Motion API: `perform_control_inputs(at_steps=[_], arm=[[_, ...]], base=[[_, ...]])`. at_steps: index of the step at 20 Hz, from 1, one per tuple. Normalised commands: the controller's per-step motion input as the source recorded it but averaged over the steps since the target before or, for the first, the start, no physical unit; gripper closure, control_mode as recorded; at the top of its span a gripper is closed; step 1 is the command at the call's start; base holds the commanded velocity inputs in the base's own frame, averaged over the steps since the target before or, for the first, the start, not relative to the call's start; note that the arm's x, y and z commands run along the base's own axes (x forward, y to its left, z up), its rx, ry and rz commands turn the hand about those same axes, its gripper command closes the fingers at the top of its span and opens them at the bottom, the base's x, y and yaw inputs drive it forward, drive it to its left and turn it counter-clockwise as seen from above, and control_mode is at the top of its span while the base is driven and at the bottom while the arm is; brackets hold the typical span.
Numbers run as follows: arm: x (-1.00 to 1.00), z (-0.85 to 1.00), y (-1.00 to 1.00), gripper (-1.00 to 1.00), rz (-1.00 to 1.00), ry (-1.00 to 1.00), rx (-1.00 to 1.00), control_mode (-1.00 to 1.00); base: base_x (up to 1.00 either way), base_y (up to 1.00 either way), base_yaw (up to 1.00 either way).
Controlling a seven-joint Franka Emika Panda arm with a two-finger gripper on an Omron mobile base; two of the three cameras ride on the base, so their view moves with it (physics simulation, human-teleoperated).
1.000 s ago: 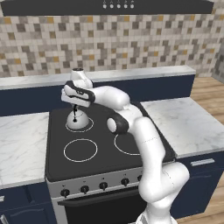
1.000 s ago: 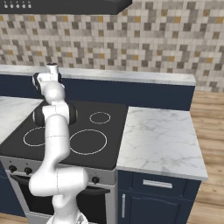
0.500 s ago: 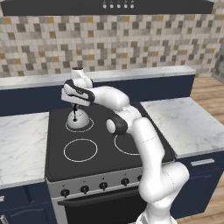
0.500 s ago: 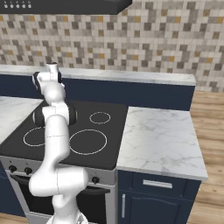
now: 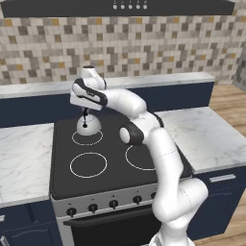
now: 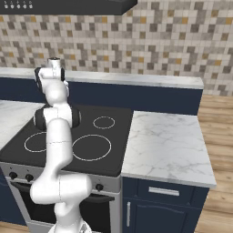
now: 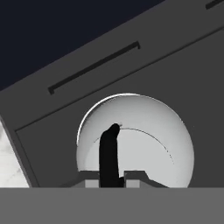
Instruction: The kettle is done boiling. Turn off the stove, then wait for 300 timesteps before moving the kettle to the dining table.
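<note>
1. Closed almost fully, my claw (image 5: 85,114) hangs from my hand over the rear left burner of the stove (image 5: 62,178) in the left base view. Its dark fingers point straight down onto the thin black handle of the kettle (image 5: 89,126), and they appear pinched on that handle. The kettle hangs just above the back left ring, a small silver-grey dome. Nearer the camera lies the front left burner ring (image 5: 88,165), bare, and my own forearm crosses over the right side of the cooktop, hiding most of the rings there. A row of black knobs (image 5: 92,207) runs along the steel front panel. Marble counter (image 5: 24,158) lies to the left of the stove and more marble to its right. A tiled wall (image 5: 144,43) rises behind the navy back ledge.

2. From the right base view my upright arm (image 6: 54,136) stands in front of the stove's left half, so the kettle and my fingertips are hidden behind it; from here I cannot tell how my claw stands. The back right ring (image 6: 103,122) and front right ring (image 6: 91,147) show bare. A marble counter (image 6: 164,145) lies just beside the stove on the right, over a navy cabinet with a pale handle (image 6: 160,191). Wooden floor (image 6: 223,136) shows at the far right.

3. Looking along my hand, the kettle's pale dome (image 7: 144,144) lies right beneath me, and its black arched handle (image 7: 109,153) rises between my two finger tips, which sit close against it on either side. Dark cooktop glass surrounds the dome.
</note>
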Motion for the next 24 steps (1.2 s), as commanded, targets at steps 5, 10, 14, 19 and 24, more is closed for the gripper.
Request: perform_control_inputs(at_steps=[5, 10, 14, 19, 24], arm=[[-0.43, 0.17, -0.36, 1.0, 0.0, -0.07, 0.07, -1.0], [-0.68, 0.05, -0.39, 1.0, 0.0, -0.08, 0.09, -1.0], [-0.77, 0.06, -0.36, 1.0, 0.0, -0.06, 0.09, -1.0], [-0.77, 0.11, -0.33, 1.0, 0.0, -0.06, 0.05, -1.0], [-0.72, 0.29, -0.27, 1.0, 0.0, -0.04, 0.03, -1.0]], base=[[0.0, 0.0, 0.0], [0.0, 0.0, 0.0], [0.0, 0.0, 0.0], [0.0, 0.0, 0.0], [0.0, 0.0, 0.0]])
